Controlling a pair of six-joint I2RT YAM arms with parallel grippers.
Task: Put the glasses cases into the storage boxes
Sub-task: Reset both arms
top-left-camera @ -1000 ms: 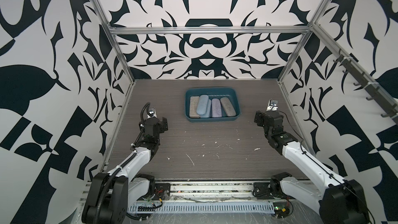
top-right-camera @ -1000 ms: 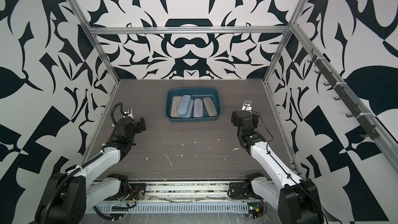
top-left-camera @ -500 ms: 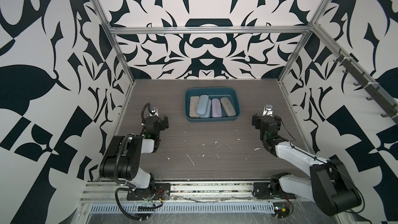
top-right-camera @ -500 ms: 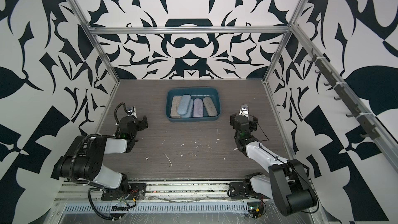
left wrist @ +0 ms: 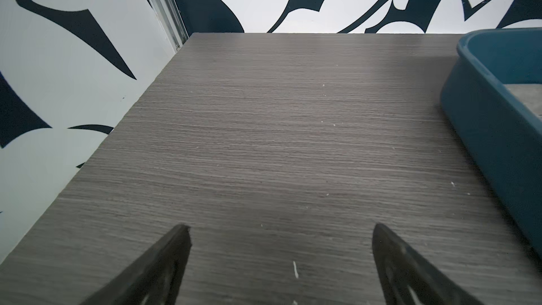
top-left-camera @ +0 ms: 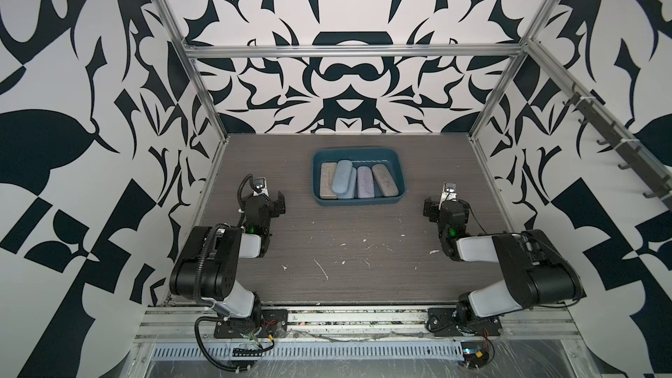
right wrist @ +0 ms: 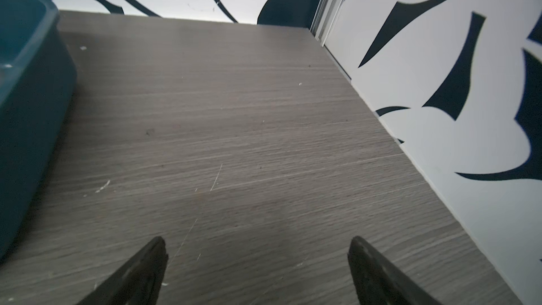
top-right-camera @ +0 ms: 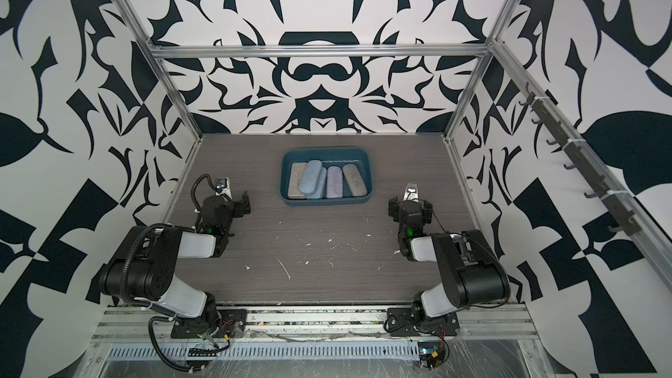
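All five glasses cases point(top-left-camera: 343, 178) lie inside the storage box point(top-left-camera: 358, 202), centre of a top view, long axes running up the frame. The left gripper point(left wrist: 280, 227) and right gripper point(right wrist: 257, 239) stand wide and empty, flanking it equally; bare table point(top-left-camera: 363, 260) lies between, so nothing seems left to fetch.
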